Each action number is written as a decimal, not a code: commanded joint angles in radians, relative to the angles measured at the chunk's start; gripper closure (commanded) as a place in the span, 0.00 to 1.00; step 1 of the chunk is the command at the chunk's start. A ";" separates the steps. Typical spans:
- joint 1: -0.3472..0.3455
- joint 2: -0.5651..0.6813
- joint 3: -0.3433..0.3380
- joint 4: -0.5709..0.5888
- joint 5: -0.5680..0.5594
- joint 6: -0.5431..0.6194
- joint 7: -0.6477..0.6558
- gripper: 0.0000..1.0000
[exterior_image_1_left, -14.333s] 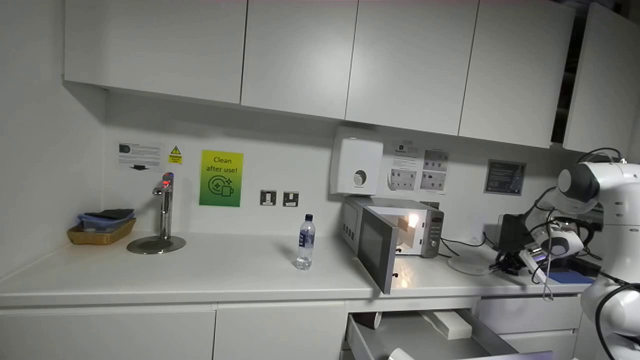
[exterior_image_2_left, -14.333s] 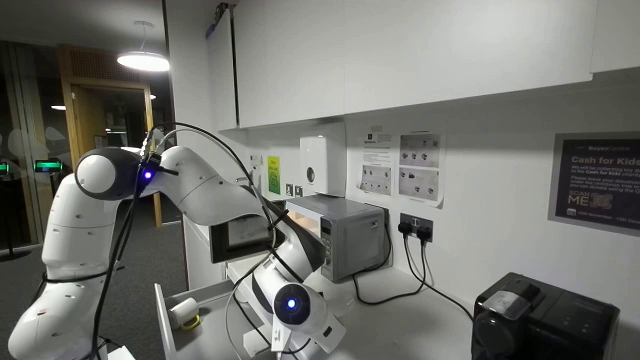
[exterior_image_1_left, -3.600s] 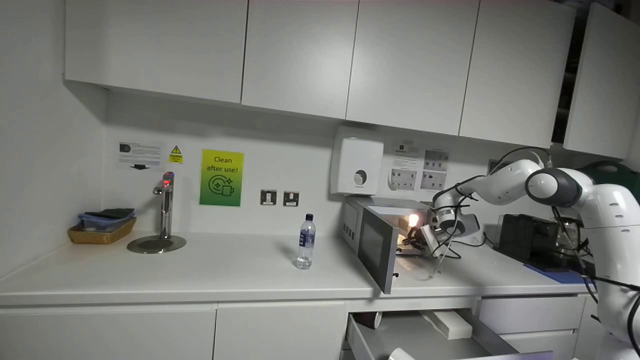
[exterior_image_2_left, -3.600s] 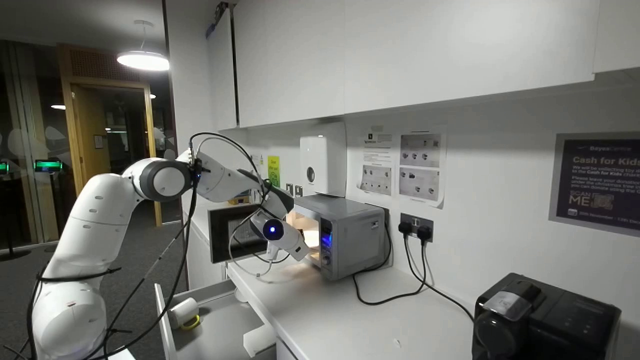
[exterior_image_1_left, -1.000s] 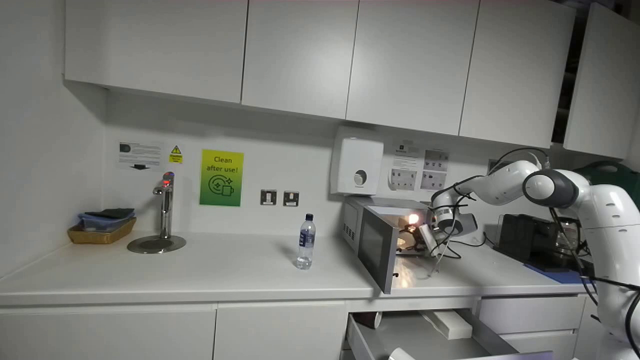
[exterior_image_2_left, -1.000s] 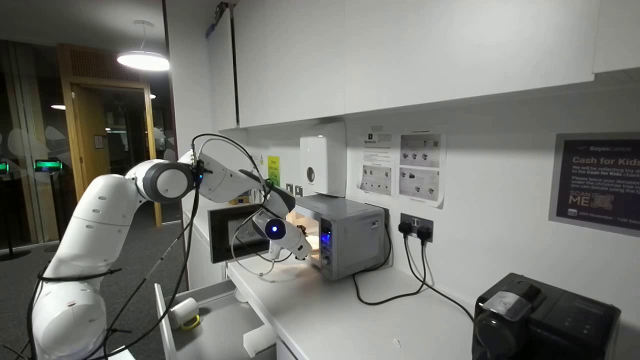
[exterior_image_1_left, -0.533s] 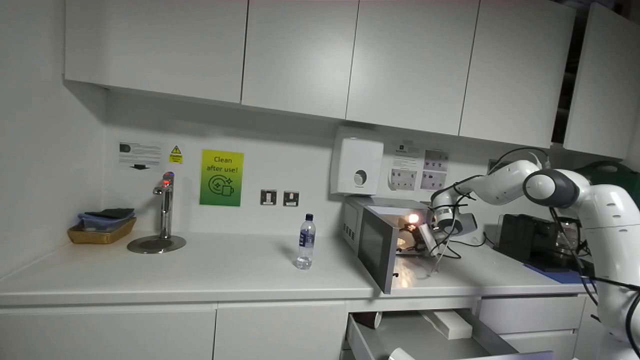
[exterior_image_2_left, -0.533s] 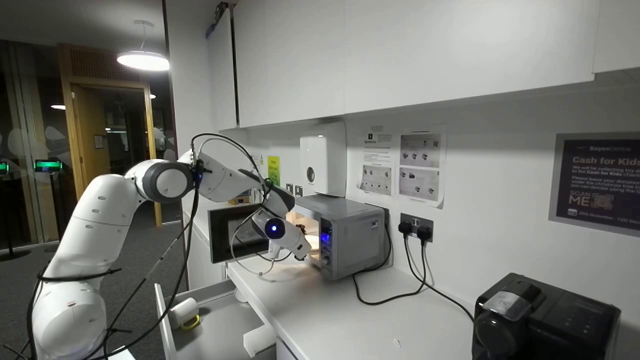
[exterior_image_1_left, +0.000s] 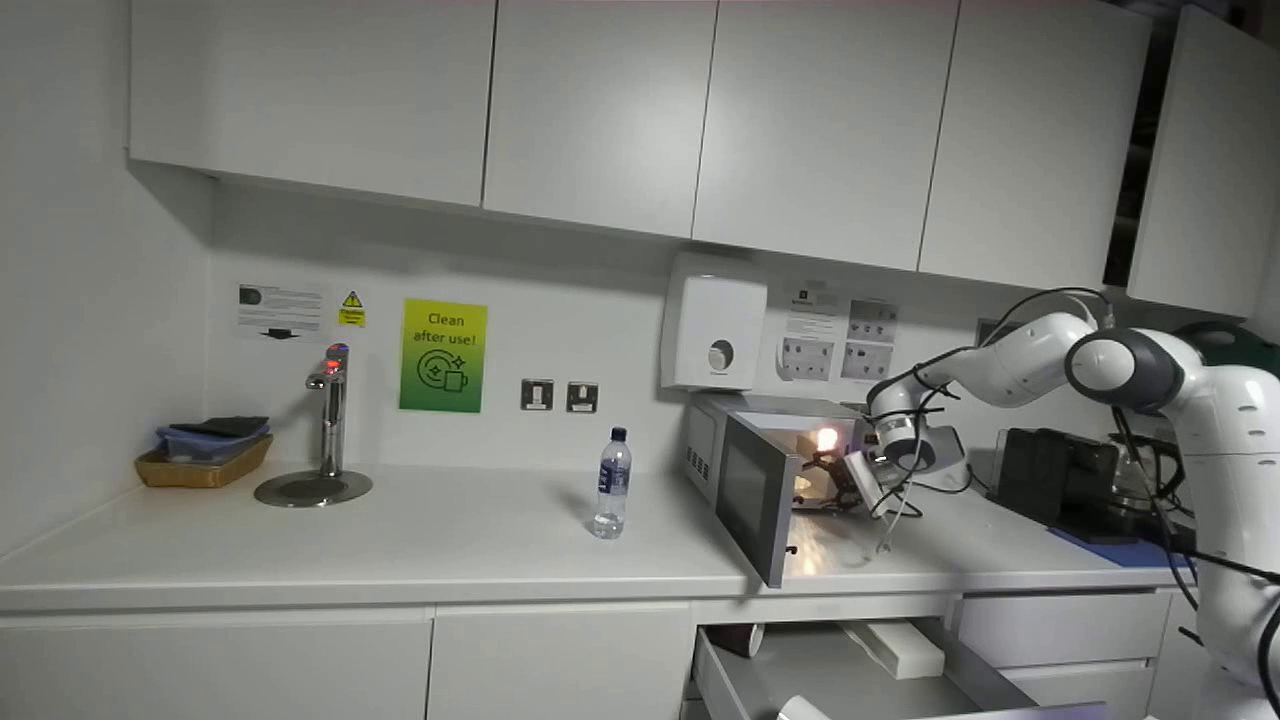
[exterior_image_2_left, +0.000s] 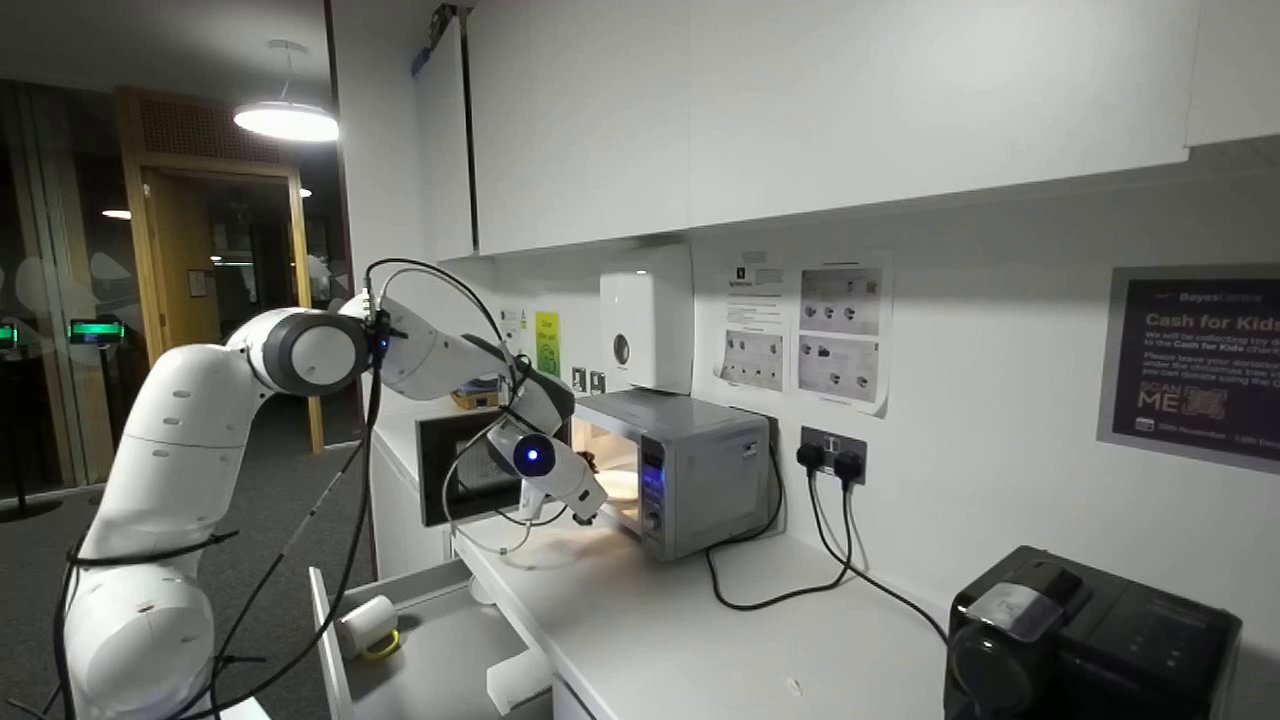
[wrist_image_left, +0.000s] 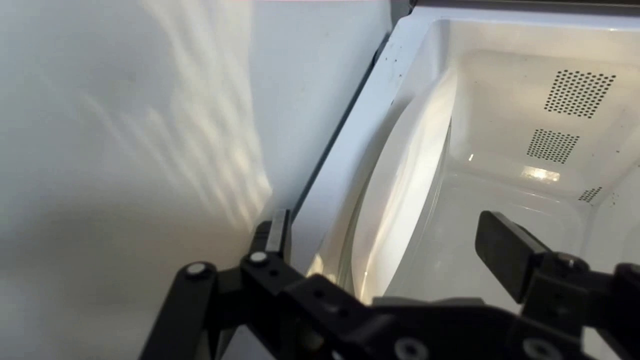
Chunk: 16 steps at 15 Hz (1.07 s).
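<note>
Currently, the claw (wrist_image_left: 385, 227) is positioned at the mouth of the microwave (exterior_image_2_left: 715, 480). Its two fingers (wrist_image_left: 505, 250) are spread apart in the released condition, with nothing clamped between them. A white plate (wrist_image_left: 415, 170) lies flat inside the microwave, close to the front opening; in the wrist view, its rim crosses the gap between the fingers. The claw's own body covers the near end of the plate in that view, so contact between the two cannot be confirmed.

The microwave sits on the white table (exterior_image_1_left: 450, 540) with its door (exterior_image_1_left: 755, 495) swung open and its interior lit. The control panel (exterior_image_2_left: 653, 490) shows a blue glow. The arm (exterior_image_2_left: 180, 450) extends to the front of the microwave.

Below the microwave, a drawer (exterior_image_1_left: 830, 665) is pulled out. It contains a white mug (exterior_image_2_left: 368, 622) with a yellow handle and a white block-shaped item (exterior_image_1_left: 905, 652). A white dispenser (exterior_image_1_left: 715, 330) is mounted on the wall above the microwave.

On the door side of the microwave, a clear bottle (exterior_image_1_left: 612, 490) with a dark cap stands upright, apart from the door. A chrome tap (exterior_image_1_left: 333, 420) is located further out on that side, well apart from the microwave. A black appliance (exterior_image_2_left: 1090, 640) occupies the opposite side of the microwave.
</note>
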 joint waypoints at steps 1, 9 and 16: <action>0.010 -0.141 0.000 -0.149 -0.048 0.040 -0.002 0.00; -0.006 -0.311 -0.032 -0.395 -0.549 0.039 0.141 0.01; -0.008 -0.384 -0.063 -0.410 -0.831 -0.033 0.137 0.50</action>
